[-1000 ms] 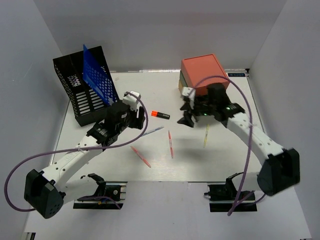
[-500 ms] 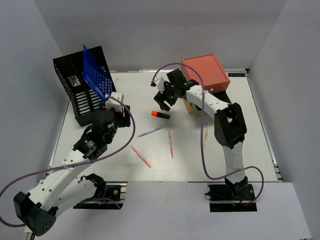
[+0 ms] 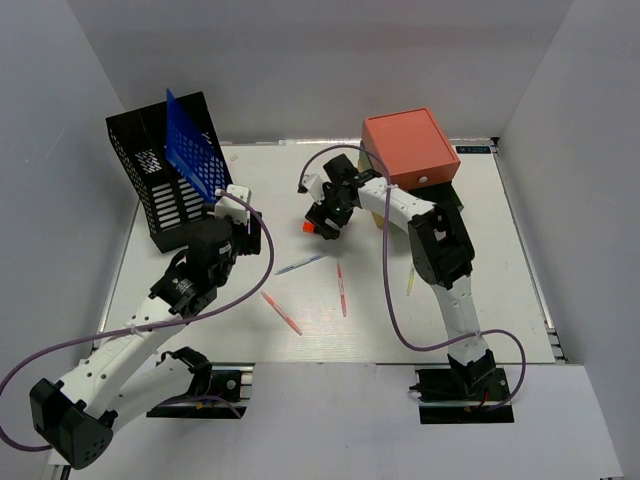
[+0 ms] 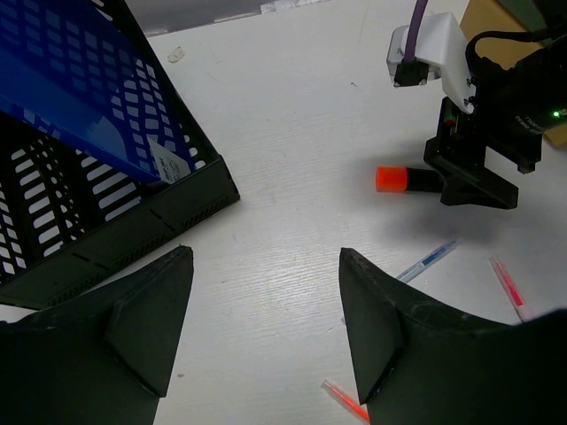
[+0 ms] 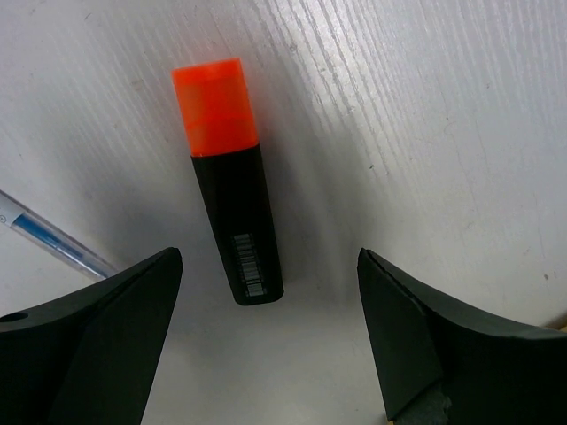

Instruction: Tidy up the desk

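Note:
The desk (image 3: 480,290) is a white tabletop with pens scattered on it. A black highlighter with an orange cap (image 5: 229,177) lies flat near the desk's middle; in the top view only its orange cap (image 3: 309,228) pokes out from under my right gripper (image 3: 322,218). That right gripper (image 5: 267,257) hangs just above the highlighter's black end, open, one finger on each side, touching nothing. My left gripper (image 4: 266,252) is open over bare desk beside the black rack (image 4: 106,221), holding nothing; from above, the left gripper (image 3: 245,222) sits by the rack's near corner.
A blue folder (image 3: 195,155) stands in the black mesh rack (image 3: 160,190) at the back left. An orange-topped drawer box (image 3: 410,147) stands at the back right. A blue pen (image 3: 301,264), two pink pens (image 3: 341,288) (image 3: 281,313) and a yellow pen (image 3: 411,282) lie mid-desk.
My right arm swung left from the orange box to above the highlighter, and its jaws opened wider. My left arm drew back toward the rack, still open.

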`<state>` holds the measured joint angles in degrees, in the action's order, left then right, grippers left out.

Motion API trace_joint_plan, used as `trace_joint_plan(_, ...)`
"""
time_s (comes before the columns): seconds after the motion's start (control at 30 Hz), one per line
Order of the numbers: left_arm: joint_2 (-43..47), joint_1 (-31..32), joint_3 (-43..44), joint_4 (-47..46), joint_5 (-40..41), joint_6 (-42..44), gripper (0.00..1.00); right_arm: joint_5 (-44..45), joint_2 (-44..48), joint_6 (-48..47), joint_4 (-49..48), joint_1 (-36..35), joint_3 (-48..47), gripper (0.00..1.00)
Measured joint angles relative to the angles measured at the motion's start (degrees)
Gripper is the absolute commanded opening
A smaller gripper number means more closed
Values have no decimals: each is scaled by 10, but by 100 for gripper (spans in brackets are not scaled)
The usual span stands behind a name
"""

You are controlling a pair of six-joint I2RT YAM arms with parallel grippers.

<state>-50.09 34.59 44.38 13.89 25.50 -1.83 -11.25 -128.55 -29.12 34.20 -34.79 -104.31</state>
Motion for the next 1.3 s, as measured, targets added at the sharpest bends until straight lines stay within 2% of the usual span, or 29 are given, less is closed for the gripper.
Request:
trace_joint_plan(0.2,-2,0,-1,0,0,4,76,8,-17,-3,-2,-4,-5,80)
trace_joint_plan(0.3,-2,0,-1,0,0,4,76,10,-21,-5,-12,-10,-4,72)
trace_joint_plan(0.4,-2,0,-1,0,0,5,76,13,-18,-9,-35,-17,7,58)
trace_joint_plan(0.43,-2,0,-1,0,0,5,76,13,-14,-11,-44,-20,16,47)
trace_joint_plan(0.5,-3,0,-2,0,0,5,76,14,-7,-14,-59,-24,31,37)
trace_joint_plan(0.53,-3,0,-2,0,0,5,76,15,-3,-15,-63,-25,37,27)
trace_joint_plan(0.6,-3,0,-2,0,0,5,76,14,-1,-22,-66,-26,41,18)
trace_joint_plan(0.63,-3,0,-3,0,0,5,75,12,0,-23,-67,-26,41,8)
trace_joint_plan(0.77,-3,0,-5,-1,0,6,75,4,4,-28,-64,-24,45,0)
trace_joint_plan(0.93,-3,0,-6,-2,0,7,75,-28,54,-29,-25,-18,77,0)
trace_joint_plan(1.17,-3,0,-9,-4,-1,9,75,-99,295,-43,-10,-1,135,0)
trace_joint_plan(1.3,-4,0,-9,-5,-3,10,76,-108,424,-64,-20,10,167,0)
